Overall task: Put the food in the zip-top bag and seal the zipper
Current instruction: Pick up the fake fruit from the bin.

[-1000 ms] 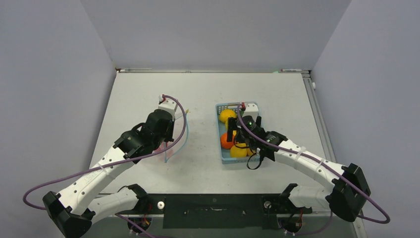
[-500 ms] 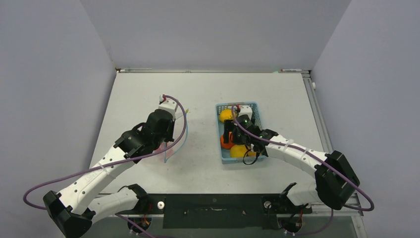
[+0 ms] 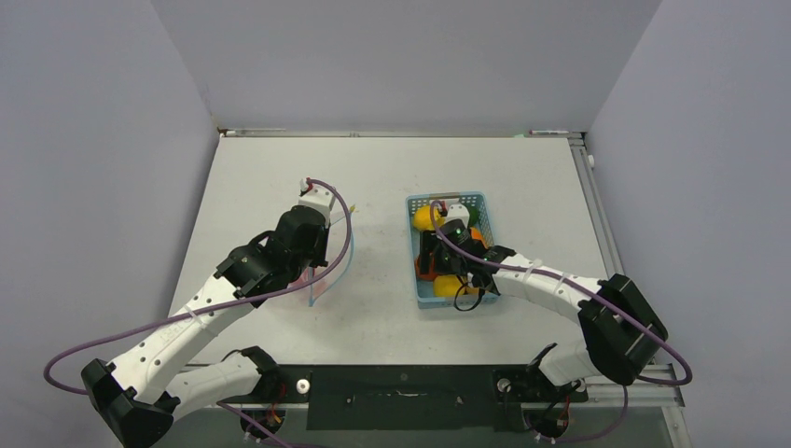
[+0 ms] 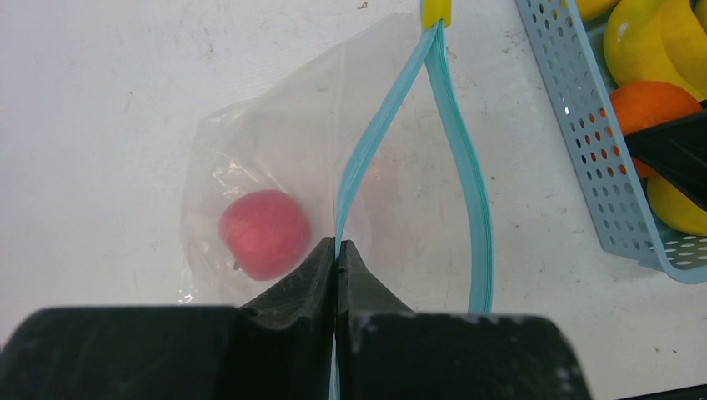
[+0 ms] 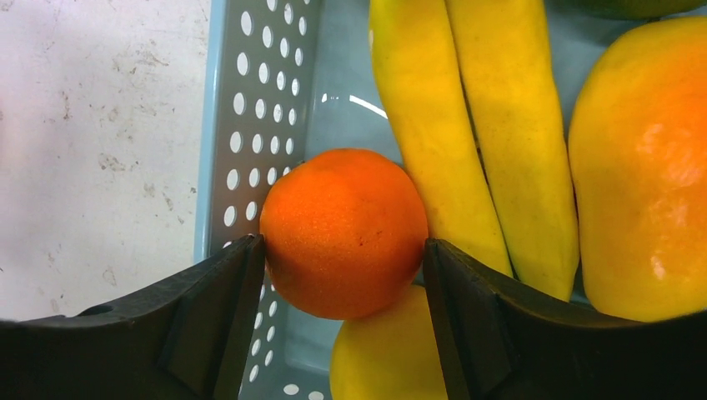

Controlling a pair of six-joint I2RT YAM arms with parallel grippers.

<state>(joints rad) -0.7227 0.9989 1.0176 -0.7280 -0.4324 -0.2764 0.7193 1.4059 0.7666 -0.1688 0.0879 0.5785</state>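
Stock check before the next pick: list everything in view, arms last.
clear zip-top plastic bag: one, transparent, on the white table, mouth open
teal-blue zipper strip: one, teal with yellow end tab, along the bag's mouth
red toy apple: one, red, inside the bag
light-blue perforated plastic basket: one, light blue, right of the bag
round orange toy fruit: one, orange, in the basket
yellow toy bananas: two, yellow, in the basket
toy mango: one, orange-yellow, in the basket
yellow toy lemon: at least one, yellow, in the basket against the orange
left gripper: one, black, shut on the zipper strip
right gripper: one, black, a finger against each side of the orange
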